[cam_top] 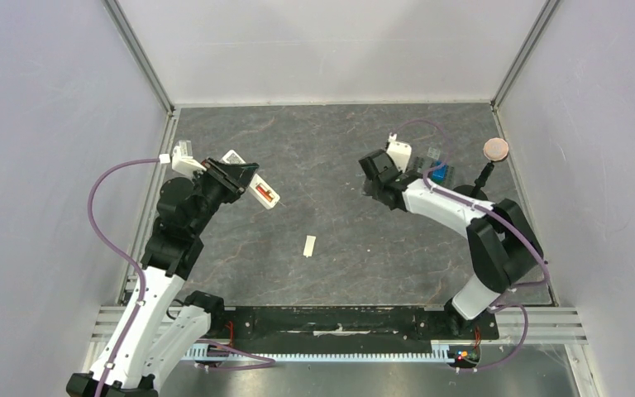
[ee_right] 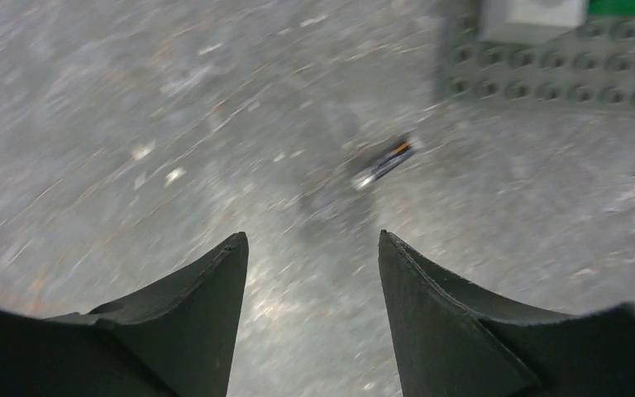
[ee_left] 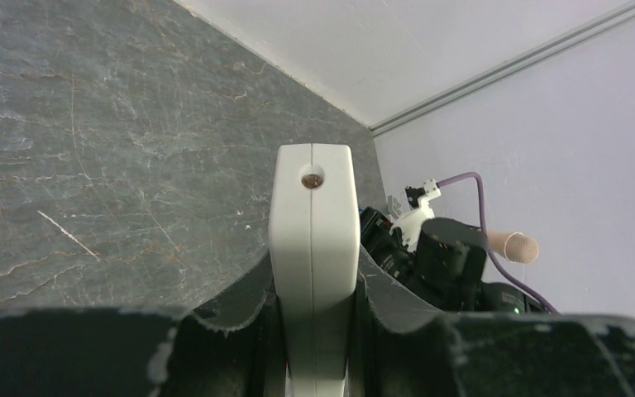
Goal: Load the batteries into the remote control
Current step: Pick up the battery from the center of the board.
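My left gripper [cam_top: 233, 176] is shut on the white remote control [cam_top: 256, 188] and holds it above the table at the left. A red battery [cam_top: 267, 195] shows in the remote's open end. In the left wrist view the remote [ee_left: 312, 223] stands edge-on between the jaws of the left gripper [ee_left: 312, 291]. My right gripper [cam_top: 372, 179] is open and empty, low over the table at the right. In the blurred right wrist view, a dark battery with a red tip [ee_right: 383, 162] lies on the table just beyond the right gripper [ee_right: 312, 241].
A small plain white cover piece [cam_top: 309, 246] lies on the table in the middle. Blue and grey blocks on a grey studded plate [cam_top: 439, 171] sit behind the right arm; the plate [ee_right: 546, 78] also shows in the right wrist view. A round pink-topped post [cam_top: 496, 150] stands at the far right.
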{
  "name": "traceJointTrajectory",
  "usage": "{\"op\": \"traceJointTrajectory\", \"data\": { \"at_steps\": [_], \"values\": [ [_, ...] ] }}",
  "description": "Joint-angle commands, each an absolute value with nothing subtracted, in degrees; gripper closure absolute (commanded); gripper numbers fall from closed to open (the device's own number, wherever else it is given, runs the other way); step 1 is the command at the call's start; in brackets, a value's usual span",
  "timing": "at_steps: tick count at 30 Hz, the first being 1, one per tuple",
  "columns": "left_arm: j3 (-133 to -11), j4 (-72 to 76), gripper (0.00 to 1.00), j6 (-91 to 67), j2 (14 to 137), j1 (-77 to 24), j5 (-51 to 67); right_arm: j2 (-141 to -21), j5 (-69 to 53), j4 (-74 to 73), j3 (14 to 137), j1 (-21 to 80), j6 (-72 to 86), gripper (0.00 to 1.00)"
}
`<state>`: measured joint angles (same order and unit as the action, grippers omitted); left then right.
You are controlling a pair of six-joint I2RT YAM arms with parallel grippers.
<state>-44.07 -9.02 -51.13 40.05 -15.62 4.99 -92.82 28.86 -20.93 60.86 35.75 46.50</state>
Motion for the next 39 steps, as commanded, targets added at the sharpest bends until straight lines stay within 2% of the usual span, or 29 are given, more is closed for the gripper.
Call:
{"op": "traceJointTrajectory", "data": {
  "at_steps": [1, 7, 9, 11, 15, 20, 27, 39],
  "values": [
    [-44.5, -6.8, 0.98, -50.4, 40.0, -15.7, 4.5, -97.4, 36.2, -25.4, 65.1, 31.8, 49.6, 0.39],
    [-45.6, -3.6, 0.98, -48.9, 42.2, -15.7, 8.0, -99.8, 36.5, -23.9, 66.1, 28.8, 48.3, 0.44],
    [-45.8, -2.8, 0.98, -48.3, 42.6, -15.6, 9.2, -99.4, 35.3, -20.6, 65.7, 28.4, 41.6, 0.41],
    [-45.9, -2.5, 0.98, -47.7, 42.7, -15.7, 9.8, -97.6, 29.0, -13.2, 63.2, 28.1, 30.2, 0.34],
    [-46.1, -2.9, 0.98, -46.6, 42.9, -15.6, 10.1, -95.5, 19.7, -7.0, 60.5, 28.0, 16.0, 0.3],
    [-46.8, -2.6, 0.98, -46.3, 44.4, -15.6, 10.5, -97.4, 12.9, -9.7, 62.7, 28.0, -3.6, 0.28],
    [-47.8, -1.1, 0.98, -45.8, 47.0, -15.6, 11.5, -93.8, 0.1, -13.8, 60.0, 28.0, -32.3, 0.26],
    [-48.9, -0.3, 0.98, -44.9, 50.0, -15.5, 11.2, -101.3, 0.5, -25.2, 68.7, 24.3, -53.1, 0.26]
  ]
}}
